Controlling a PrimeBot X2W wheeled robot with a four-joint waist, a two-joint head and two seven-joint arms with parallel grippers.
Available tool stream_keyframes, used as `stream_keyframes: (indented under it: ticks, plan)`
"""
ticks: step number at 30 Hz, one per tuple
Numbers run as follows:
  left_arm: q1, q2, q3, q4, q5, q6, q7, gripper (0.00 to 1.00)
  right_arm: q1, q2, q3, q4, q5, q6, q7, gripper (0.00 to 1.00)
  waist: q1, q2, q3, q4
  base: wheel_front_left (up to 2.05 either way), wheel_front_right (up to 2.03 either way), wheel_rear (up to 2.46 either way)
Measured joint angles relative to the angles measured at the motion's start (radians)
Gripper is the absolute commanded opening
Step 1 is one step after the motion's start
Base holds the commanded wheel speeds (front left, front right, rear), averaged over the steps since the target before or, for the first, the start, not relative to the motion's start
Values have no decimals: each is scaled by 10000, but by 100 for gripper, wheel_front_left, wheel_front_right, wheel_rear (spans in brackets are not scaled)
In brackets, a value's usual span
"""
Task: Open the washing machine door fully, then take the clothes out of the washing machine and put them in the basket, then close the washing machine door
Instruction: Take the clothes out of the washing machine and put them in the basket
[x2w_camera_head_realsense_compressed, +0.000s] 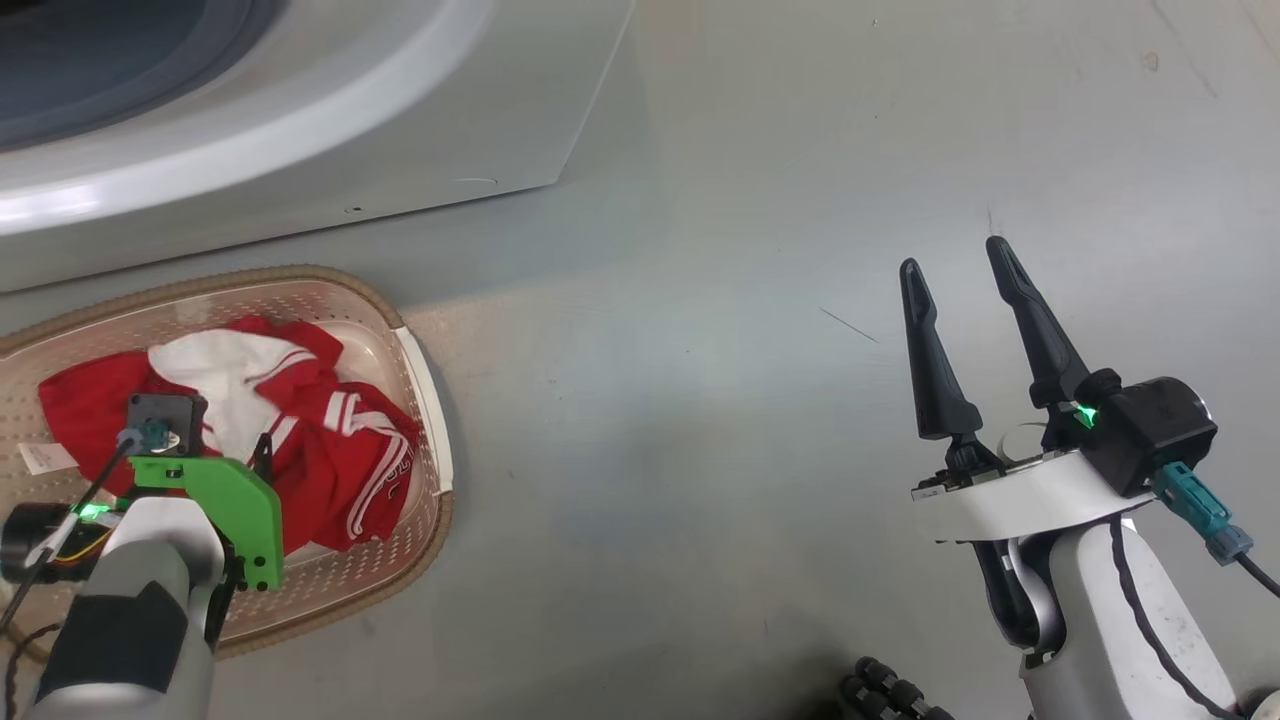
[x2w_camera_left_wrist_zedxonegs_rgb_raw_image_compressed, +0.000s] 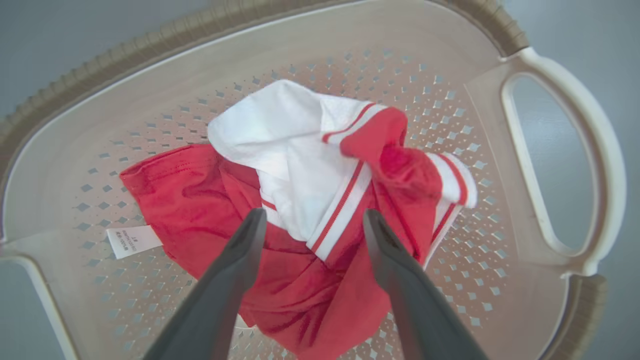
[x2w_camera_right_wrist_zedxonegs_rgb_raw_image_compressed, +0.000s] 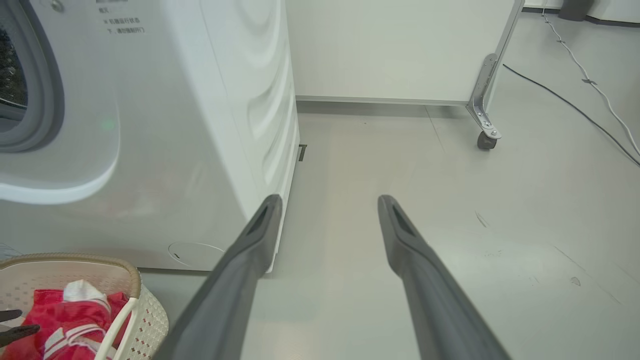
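Observation:
The clothes (x2w_camera_left_wrist_zedxonegs_rgb_raw_image_compressed: 320, 190), red garments with white trim and a white cloth part, lie heaped in the cream basket (x2w_camera_left_wrist_zedxonegs_rgb_raw_image_compressed: 560, 165). My left gripper (x2w_camera_left_wrist_zedxonegs_rgb_raw_image_compressed: 315, 215) hangs open just above the heap with nothing between its fingers. In the head view the clothes (x2w_camera_head_realsense_compressed: 300, 420) and the basket (x2w_camera_head_realsense_compressed: 420, 370) sit at the lower left, in front of the washing machine (x2w_camera_head_realsense_compressed: 330, 130). My right gripper (x2w_camera_head_realsense_compressed: 952, 255) stands open and empty over bare floor to the right. The washing machine (x2w_camera_right_wrist_zedxonegs_rgb_raw_image_compressed: 165, 125) shows its grey-ringed opening (x2w_camera_right_wrist_zedxonegs_rgb_raw_image_compressed: 37, 100). The washing machine door is out of view.
A white panel on a metal leg with a caster (x2w_camera_right_wrist_zedxonegs_rgb_raw_image_compressed: 486, 140) stands behind the machine's right side. Cables (x2w_camera_right_wrist_zedxonegs_rgb_raw_image_compressed: 575, 95) run along the floor at the far right. The grey floor (x2w_camera_head_realsense_compressed: 700, 400) lies between the basket and my right arm.

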Motion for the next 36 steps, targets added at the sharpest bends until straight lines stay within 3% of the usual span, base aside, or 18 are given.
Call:
stream_keyframes:
  ticks: [24,36]
  plan:
    - [151,-867,169,550,-700,-357,-2596,100,-31,-21,-491,721,-111,104,0,100,0,0,-2282,1111,0,0,0]
    - [897,-1072,67,-305,-830,-481,-2832,100,612,-88,-1005,1024,-92,119,0,100,0,0,-3931,1976,0,0,0]
